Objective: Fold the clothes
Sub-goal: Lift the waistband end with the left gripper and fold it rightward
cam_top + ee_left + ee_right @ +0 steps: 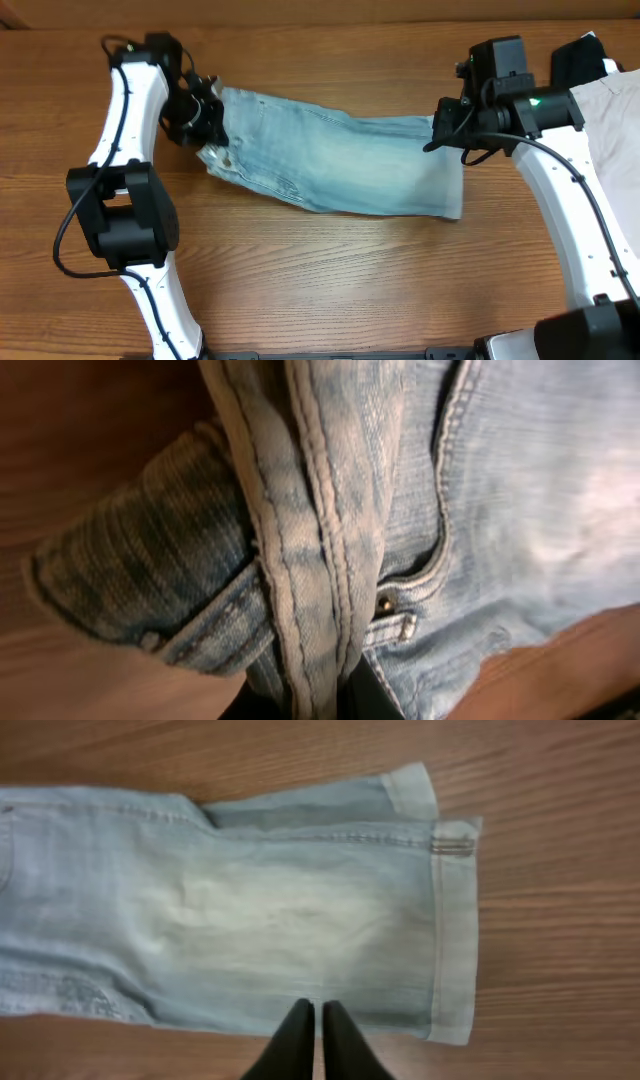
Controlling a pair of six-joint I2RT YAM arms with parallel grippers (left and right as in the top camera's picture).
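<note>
Right gripper [315, 1012]: black fingers pressed together, no gap seen, tips hovering well above leg edge of faded light-blue denim jeans [340, 165], toward cuffed hem; no fabric pinched

Left gripper [208, 125]: placed at waistband, left end; fingers masked by bunched denim in wrist view, spread cannot be told

Jeans laid across middle of brown wooden table [350, 290], waist left, hem right

Beige cloth [612, 110] cut off at right edge

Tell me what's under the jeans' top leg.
The other leg of the jeans: only its cuff and an edge strip show; the rest is covered, as is the table beneath.
</note>
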